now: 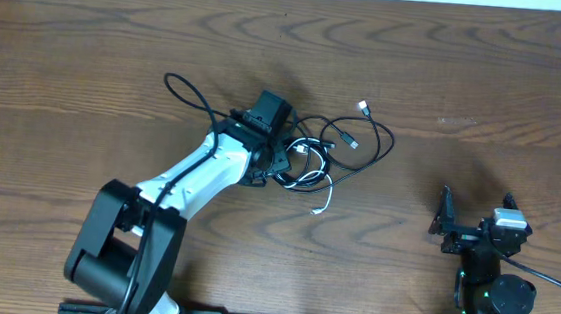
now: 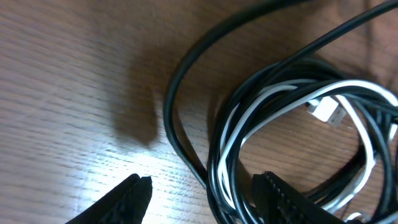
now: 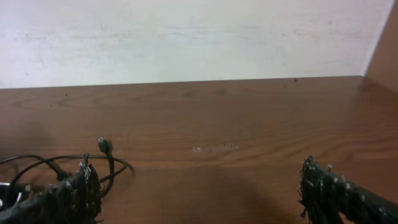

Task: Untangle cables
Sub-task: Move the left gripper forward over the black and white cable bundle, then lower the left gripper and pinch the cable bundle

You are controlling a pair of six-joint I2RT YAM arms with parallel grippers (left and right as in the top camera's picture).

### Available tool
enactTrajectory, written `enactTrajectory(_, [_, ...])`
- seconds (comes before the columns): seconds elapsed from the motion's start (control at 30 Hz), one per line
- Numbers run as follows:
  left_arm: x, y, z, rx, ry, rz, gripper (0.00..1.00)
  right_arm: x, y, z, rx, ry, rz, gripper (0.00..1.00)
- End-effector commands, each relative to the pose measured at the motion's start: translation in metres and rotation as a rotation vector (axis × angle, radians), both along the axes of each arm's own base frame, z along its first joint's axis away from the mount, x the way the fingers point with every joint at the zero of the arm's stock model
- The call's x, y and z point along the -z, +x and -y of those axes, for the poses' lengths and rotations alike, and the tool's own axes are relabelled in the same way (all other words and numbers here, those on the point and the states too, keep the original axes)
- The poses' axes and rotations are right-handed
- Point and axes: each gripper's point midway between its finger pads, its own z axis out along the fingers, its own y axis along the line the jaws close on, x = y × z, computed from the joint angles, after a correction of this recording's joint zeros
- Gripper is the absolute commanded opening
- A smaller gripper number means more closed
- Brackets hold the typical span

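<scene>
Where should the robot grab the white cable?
Probably by the loose tail of the white cable, sticking out of the tangle toward the robot. Come straight down from above: that part lies flat on bare table, clear of the black cables.

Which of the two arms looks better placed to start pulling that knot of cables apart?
Left. The left tool is down at the cables, fingers straddling black and white strands. The right tool hangs open off to the side, holding nothing.

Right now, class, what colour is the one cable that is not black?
The cable is white; left wrist view shows it best.
</scene>
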Motion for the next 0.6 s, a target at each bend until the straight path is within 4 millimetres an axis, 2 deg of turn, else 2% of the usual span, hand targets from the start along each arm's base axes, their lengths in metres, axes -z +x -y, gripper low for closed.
enactTrajectory(0.0, [0.000, 0.004, 0.014, 0.015, -0.034, 0.004, 0.59, 0.000, 0.000, 0.003, 0.016, 0.008, 0.002, 0.99])
enactTrajectory(0.1, [0.004, 0.005, 0.020, 0.042, -0.030, 0.016, 0.60, 0.000, 0.000, 0.003, 0.016, 0.008, 0.002, 0.99])
enactTrajectory(0.47, [0.015, 0.001, 0.008, 0.033, 0.065, 0.026, 0.59, 0.000, 0.000, 0.003, 0.016, 0.008, 0.002, 0.99])
enactTrajectory(0.57, [0.022, -0.001, 0.008, 0.036, 0.073, 0.017, 0.51, 0.000, 0.000, 0.003, 0.016, 0.008, 0.002, 0.99])
